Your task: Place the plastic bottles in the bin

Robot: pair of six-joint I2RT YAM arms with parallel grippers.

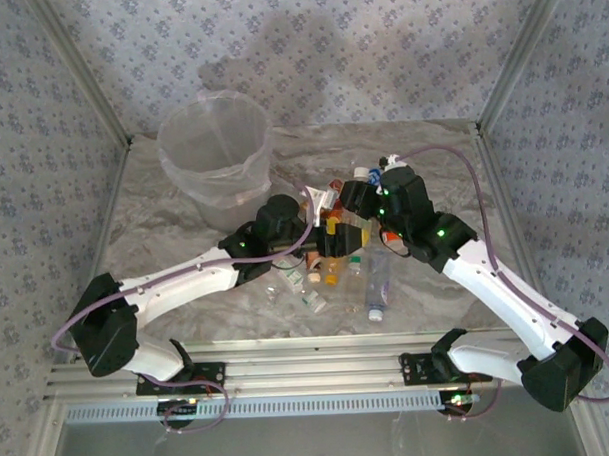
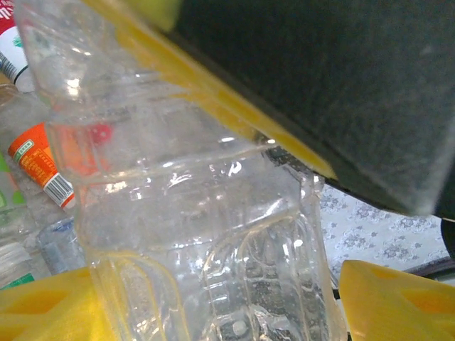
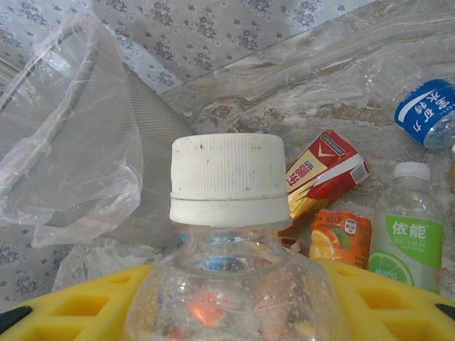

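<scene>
Logging right gripper point(image 3: 227, 302) as clamped on the neck of a white-capped clear bottle point(image 3: 229, 185), lower centre of the right wrist frame, with yellow fingers point(image 3: 78, 302) snug on both sides.

Logging left gripper point(image 2: 213, 312) as straddling a ribbed clear bottle point(image 2: 192, 206), with pads in the bottom corners of the left wrist frame. Reading the left pad as touching and the right pad as just beside the wall; not managing to tell whether gripping or loose. Also noting a black finger with a yellow pad point(image 2: 234, 106) lying against that bottle, upper right of the frame. Suspecting the other arm, and perhaps one shared bottle, but not resolving it.

Placing the bin point(image 1: 198, 187) upper left of centre in the overhead frame, upright, liner over the rim, just beyond the pile. Making out no bottle inside, though seeing poorly through the translucent liner.

Finding the other bottles point(image 1: 336, 267) clustered mid-frame on the table point(image 1: 185, 252), near both grippers, among them a green-label bottle point(image 3: 409, 241) and a blue-label bottle point(image 3: 426, 106).

Judging progress as early: one bottle in hand, nothing confirmed binned, nearly the whole pile left to move.
</scene>
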